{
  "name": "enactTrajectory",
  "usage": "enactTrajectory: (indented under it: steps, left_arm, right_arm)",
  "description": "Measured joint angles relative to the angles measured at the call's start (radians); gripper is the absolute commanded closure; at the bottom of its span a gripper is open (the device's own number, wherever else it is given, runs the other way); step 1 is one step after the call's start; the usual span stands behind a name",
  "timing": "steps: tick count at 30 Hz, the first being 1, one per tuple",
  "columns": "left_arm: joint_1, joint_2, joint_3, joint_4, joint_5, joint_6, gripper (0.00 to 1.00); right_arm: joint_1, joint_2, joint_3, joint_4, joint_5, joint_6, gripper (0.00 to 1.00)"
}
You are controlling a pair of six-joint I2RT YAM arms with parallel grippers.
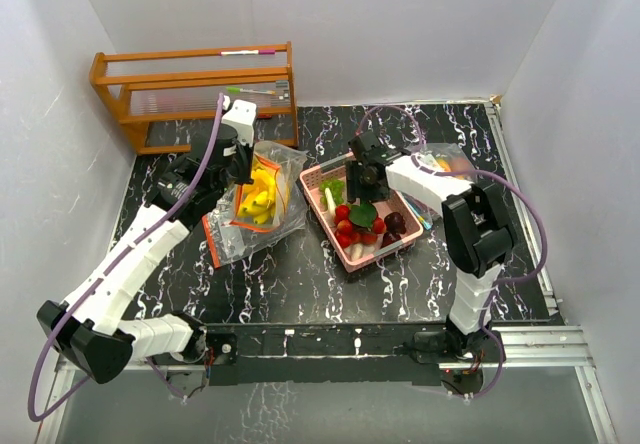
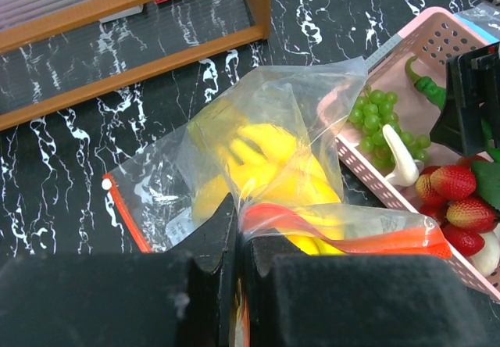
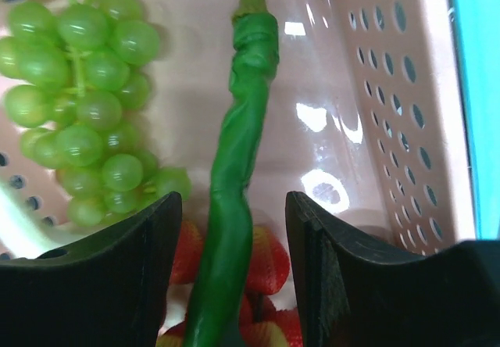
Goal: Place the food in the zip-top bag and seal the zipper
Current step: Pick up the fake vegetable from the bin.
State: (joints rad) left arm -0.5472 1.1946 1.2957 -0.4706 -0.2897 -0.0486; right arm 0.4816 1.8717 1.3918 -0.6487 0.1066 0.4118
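- We see a wooden rack (image 1: 195,89) in the upper left of the top view, standing at the far edge of the table against the wall.
- A pink-and-white pen (image 1: 248,53) lies on its top shelf; a green pen (image 1: 255,91) lies one shelf lower.
- The black marble-patterned table (image 1: 300,284) fills the middle of the frame.
- A pink perforated tray (image 2: 445,38) sits at the right edge of the left wrist view.
- A turquoise strip (image 3: 476,89) runs just beside the tray's wall at the right edge of the right wrist view; we cannot tell what it is.
- White walls (image 1: 400,24) close the top and both sides.
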Motion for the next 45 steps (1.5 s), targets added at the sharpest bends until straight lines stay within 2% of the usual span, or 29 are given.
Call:
enactTrajectory:
  steps: [2,4,6,11,15,22,25,34,45]
  left_arm:
    - [0.000,0.000,-0.002,-0.004,0.000,0.000,1.00]
    - [0.000,0.000,-0.002,-0.003,0.000,0.000,1.00]
    - [0.000,0.000,-0.002,-0.002,-0.001,0.000,1.00]
    - [0.000,0.000,-0.002,-0.002,-0.002,0.000,1.00]
    - [0.000,0.000,-0.002,-0.002,-0.002,0.000,1.00]
    - [0.000,0.000,-0.002,-0.002,-0.006,0.004,1.00]
    - [0.000,0.002,-0.002,-0.001,-0.006,0.004,1.00]
    - [0.000,0.034,0.003,-0.003,-0.008,-0.001,1.00]
    - [0.000,0.215,0.051,0.018,0.014,-0.043,1.00]
  right_arm:
    - [0.000,0.015,-0.024,0.013,0.004,0.000,0.48]
    - [0.000,0.030,-0.051,0.029,0.011,0.000,0.67]
    - [0.000,0.036,-0.078,0.035,0.009,0.001,0.77]
    - [0.001,0.028,-0.087,0.042,0.008,-0.005,0.87]
    - [0.000,-0.046,-0.087,0.046,-0.008,-0.018,0.88]
    - [0.001,-0.365,-0.087,0.130,-0.060,-0.017,0.89]
    - [0.000,-0.433,-0.087,0.158,-0.065,-0.019,0.88]
    - [0.000,-0.474,-0.099,0.128,-0.144,-0.042,0.88]
    - [0.002,-0.600,-0.098,-0.018,-0.427,-0.073,0.88]
